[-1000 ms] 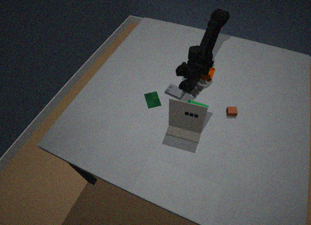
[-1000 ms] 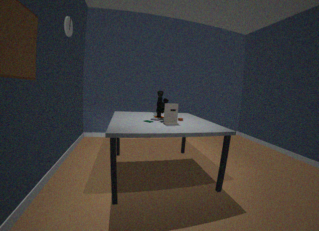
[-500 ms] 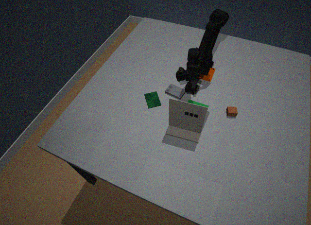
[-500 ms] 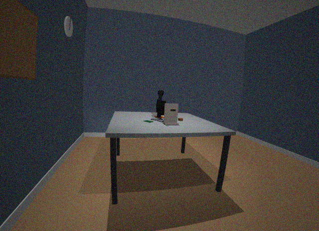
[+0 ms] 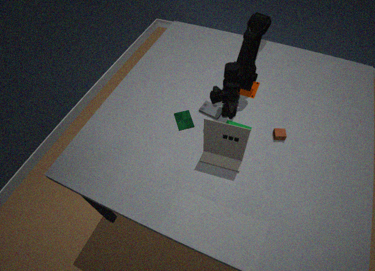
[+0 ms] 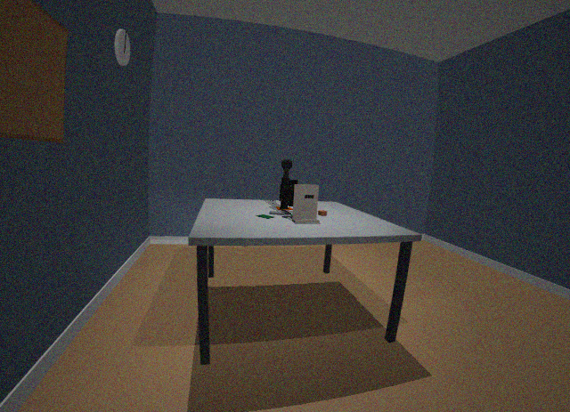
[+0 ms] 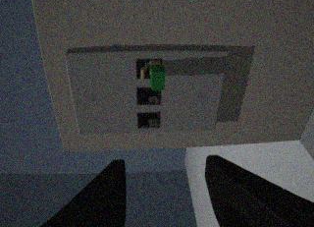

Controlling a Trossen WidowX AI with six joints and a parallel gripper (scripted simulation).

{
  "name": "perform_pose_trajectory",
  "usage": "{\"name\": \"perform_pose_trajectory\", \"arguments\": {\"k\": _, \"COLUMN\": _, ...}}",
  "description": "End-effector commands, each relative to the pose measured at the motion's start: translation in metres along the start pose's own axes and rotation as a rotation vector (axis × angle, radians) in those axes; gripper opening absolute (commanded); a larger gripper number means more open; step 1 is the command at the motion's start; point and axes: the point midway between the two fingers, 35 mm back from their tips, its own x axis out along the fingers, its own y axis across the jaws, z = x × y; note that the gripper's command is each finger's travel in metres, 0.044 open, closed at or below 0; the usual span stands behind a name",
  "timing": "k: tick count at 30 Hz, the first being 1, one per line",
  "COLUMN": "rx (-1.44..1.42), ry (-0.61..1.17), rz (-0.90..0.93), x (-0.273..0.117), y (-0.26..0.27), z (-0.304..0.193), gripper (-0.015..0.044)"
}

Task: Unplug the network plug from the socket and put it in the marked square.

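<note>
The upright panel has three openings in a row. In the wrist view the small green plug sits at the uppermost opening of the row. Its tab shows pale grey at the plug's upper left. My gripper is partly open and empty. Its fingertips are near the panel's socket side, and in the wrist view the plug shows above the gap between them, beyond the tips. A bright green patch shows behind the panel's top edge, partly hidden; I cannot tell if it is the marked square.
A dark green square piece lies left of the panel. A flat grey box lies close below the gripper. An orange plate lies by the arm, partly covered by it. An orange block stands right of the panel.
</note>
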Motion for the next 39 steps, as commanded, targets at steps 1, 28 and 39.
{"name": "perform_pose_trajectory", "arguments": {"k": 1, "rx": 0.002, "ry": -0.002, "rz": 0.003, "x": 0.017, "y": 0.000, "z": 0.004, "gripper": 0.0156}}
{"name": "perform_pose_trajectory", "arguments": {"k": 28, "rx": 0.001, "ry": -0.002, "rz": 0.007, "x": 0.056, "y": 0.001, "z": 0.015, "gripper": 0.0156}}
{"name": "perform_pose_trajectory", "arguments": {"k": 39, "rx": 0.001, "ry": -0.002, "rz": 0.009, "x": 0.073, "y": 0.001, "z": 0.019, "gripper": 0.0156}}
